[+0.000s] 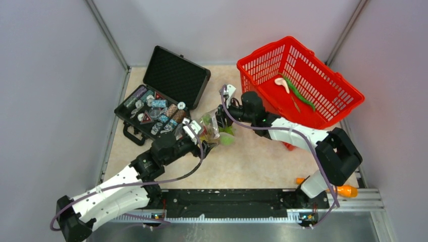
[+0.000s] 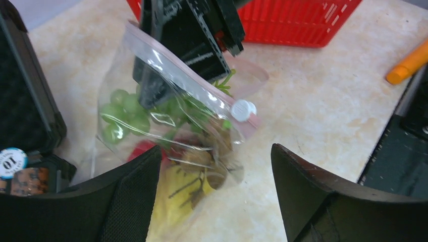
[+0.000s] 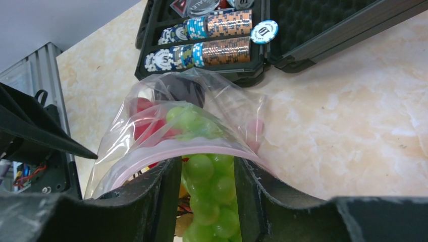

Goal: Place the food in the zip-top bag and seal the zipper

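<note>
Right gripper (image 3: 207, 164) is sitting inside the mouth of the zip-top bag (image 2: 115, 68). Its jaws are standing at a narrow gap, and the green grapes (image 3: 204, 196) are filling that gap. I cannot tell whether the fingers are pinching the bunch or only flanking it. Left gripper (image 2: 216, 148) is hovering at the bag's closed end with its jaws spread wide, gripping nothing.

Bag is hanging above the table (image 2: 328, 116) between the two grippers, mouth toward the right one.
- Zipper (image 2: 197, 88), a pale pink strip, is bowing around the right fingers, so the mouth is gaping unsealed.
- White slider (image 2: 244, 110) is sitting at the strip's end, ahead of the left fingers.
- Red-purple grapes (image 3: 144, 115) are showing beyond the right fingertips.
- Yellow leafy bunch (image 2: 176, 199) and brown bits (image 2: 218, 143) are resting nearest the left fingers.

Handling, my judgement:
- Film is looking thin, crinkly, limp and slick.
- Toys are looking light and lumpy, so they are likely to roll out if the mouth is tipped.
- Firmest hold is probably the stiffer zipper strip near the slider, not the loose film.

Outward, a foam-lined black case (image 3: 323, 30) of striped round chips (image 3: 217, 27) is lying ahead of the right gripper. A red lattice basket (image 2: 298, 20) is standing beyond the bag from the left gripper.
</note>
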